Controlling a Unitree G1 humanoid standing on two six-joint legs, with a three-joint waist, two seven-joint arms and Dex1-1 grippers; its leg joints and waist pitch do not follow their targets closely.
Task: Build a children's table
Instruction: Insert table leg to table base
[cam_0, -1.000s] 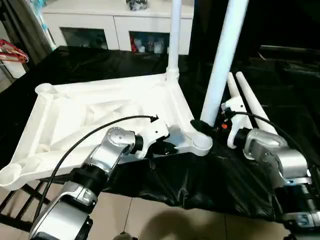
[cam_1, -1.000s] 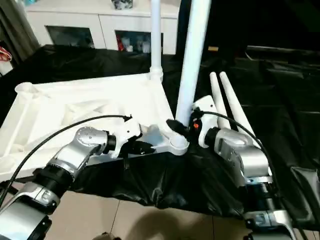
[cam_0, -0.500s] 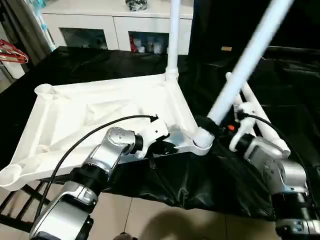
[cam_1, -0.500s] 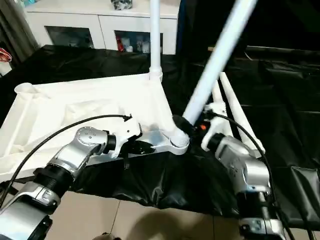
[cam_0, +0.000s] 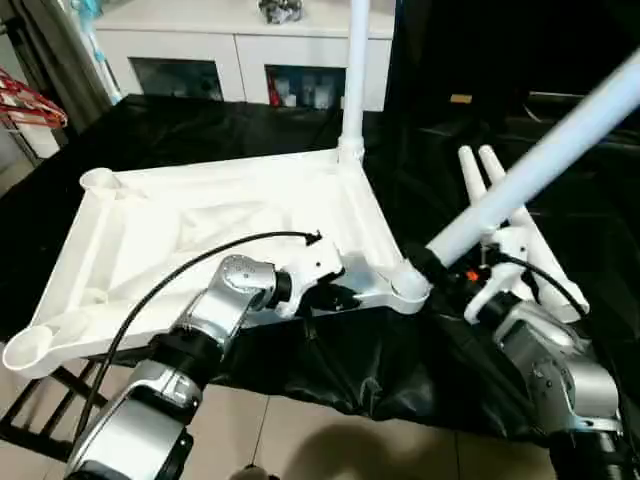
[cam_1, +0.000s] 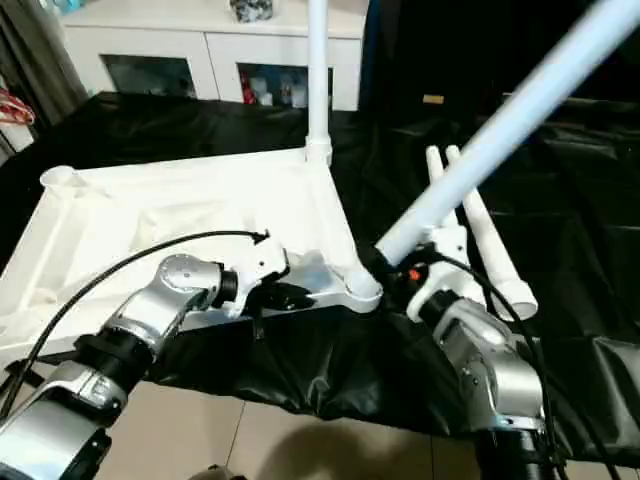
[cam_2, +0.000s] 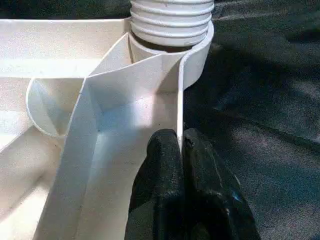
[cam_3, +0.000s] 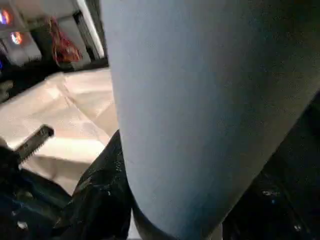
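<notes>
The white table top lies upside down on black cloth, ribs showing. One white leg stands upright in its far right corner socket. My right gripper is shut on the base of a second leg, which leans steeply to the right with its threaded end at the near right corner socket. My left gripper is shut on the top's thin near rim, just left of that socket. Two loose legs lie side by side on the cloth behind my right arm.
Open sockets sit at the far left corner and the near left corner. A white glass-door cabinet stands behind the table. A red wire item hangs at the far left. The cloth drapes over the near edge above tiled floor.
The leg in my right gripper has tipped from nearly upright to a steep lean to the right. My left gripper keeps its hold on the rim.
</notes>
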